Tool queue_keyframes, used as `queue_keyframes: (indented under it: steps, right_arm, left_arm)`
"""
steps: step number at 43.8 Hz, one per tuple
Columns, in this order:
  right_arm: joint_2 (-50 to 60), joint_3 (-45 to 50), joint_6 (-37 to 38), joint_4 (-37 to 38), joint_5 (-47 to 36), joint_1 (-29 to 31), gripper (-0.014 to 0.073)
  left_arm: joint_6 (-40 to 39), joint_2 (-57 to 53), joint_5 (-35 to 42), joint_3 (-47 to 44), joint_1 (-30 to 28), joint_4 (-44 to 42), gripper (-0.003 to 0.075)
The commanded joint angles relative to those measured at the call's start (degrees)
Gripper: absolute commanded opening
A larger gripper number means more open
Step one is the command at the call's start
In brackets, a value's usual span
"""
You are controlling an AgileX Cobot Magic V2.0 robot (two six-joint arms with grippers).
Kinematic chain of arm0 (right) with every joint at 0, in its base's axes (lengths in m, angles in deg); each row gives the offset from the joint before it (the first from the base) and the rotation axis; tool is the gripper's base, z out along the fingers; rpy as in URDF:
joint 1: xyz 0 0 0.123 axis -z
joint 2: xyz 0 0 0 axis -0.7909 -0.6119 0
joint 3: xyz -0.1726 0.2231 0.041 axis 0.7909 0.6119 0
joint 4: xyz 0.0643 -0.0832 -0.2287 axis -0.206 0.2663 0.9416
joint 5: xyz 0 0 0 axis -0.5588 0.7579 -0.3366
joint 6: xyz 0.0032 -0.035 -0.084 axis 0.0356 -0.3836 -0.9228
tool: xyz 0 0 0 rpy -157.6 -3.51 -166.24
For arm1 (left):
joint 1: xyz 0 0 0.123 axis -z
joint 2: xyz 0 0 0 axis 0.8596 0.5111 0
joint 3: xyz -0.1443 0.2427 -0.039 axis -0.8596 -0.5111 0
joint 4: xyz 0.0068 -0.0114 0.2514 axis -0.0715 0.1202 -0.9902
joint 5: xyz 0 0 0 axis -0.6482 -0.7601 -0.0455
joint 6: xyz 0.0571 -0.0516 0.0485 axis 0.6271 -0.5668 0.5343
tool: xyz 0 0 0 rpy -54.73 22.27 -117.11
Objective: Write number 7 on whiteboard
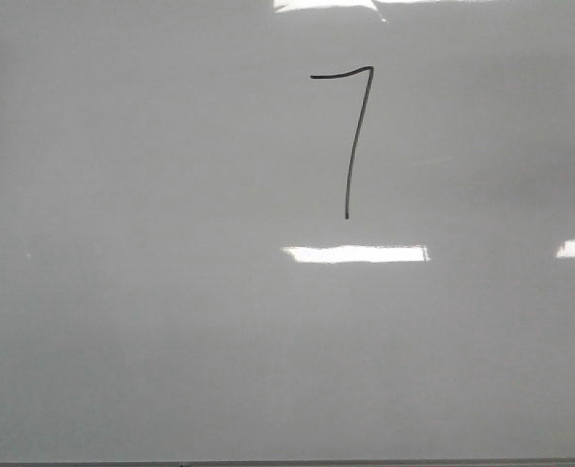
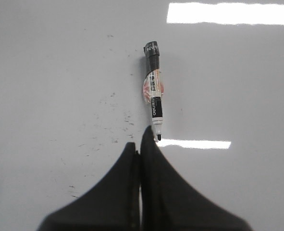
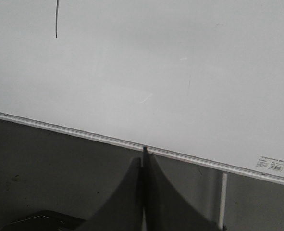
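A thin black number 7 (image 1: 355,126) stands drawn on the whiteboard (image 1: 151,292), right of centre and toward its far part. The lower end of its downstroke (image 3: 56,24) shows in the right wrist view. In the left wrist view a black marker (image 2: 154,94) lies flat on the whiteboard (image 2: 45,72), uncapped tip toward my left gripper (image 2: 139,142). That gripper is shut and empty, its fingertips just short of the tip. My right gripper (image 3: 143,153) is shut and empty, hovering at the board's metal edge (image 3: 84,134). No arm shows in the front view.
Faint smudges and specks (image 2: 117,125) mark the board beside the marker. Bright light reflections (image 1: 355,254) lie on the glossy surface. Beyond the board's edge is a dark grey table surface (image 3: 45,173) with a black object (image 3: 41,221) at its corner.
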Motion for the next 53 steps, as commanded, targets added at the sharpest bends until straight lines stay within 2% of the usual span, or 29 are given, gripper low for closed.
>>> queue_keyframes:
  steps: [1, 8, 14, 53]
  right_arm:
    - [-0.23, -1.15, -0.23, 0.70, -3.56, 0.38, -0.0069]
    - [-0.23, -1.15, -0.23, 0.70, -3.56, 0.38, -0.0069]
    - [-0.23, -1.15, -0.23, 0.70, -3.56, 0.38, -0.0069]
    - [-0.23, -1.15, -0.23, 0.70, -3.56, 0.38, -0.0069]
  left_arm:
    - [-0.12, -0.83, 4.83, -0.22, 0.03, -0.13, -0.0020]
    - [0.03, -0.83, 4.83, -0.22, 0.03, -0.13, -0.0020]
    - [5.59, -0.83, 5.56, -0.22, 0.03, 2.18, -0.0020]
    - [5.68, -0.83, 5.68, -0.22, 0.03, 2.18, -0.0020]
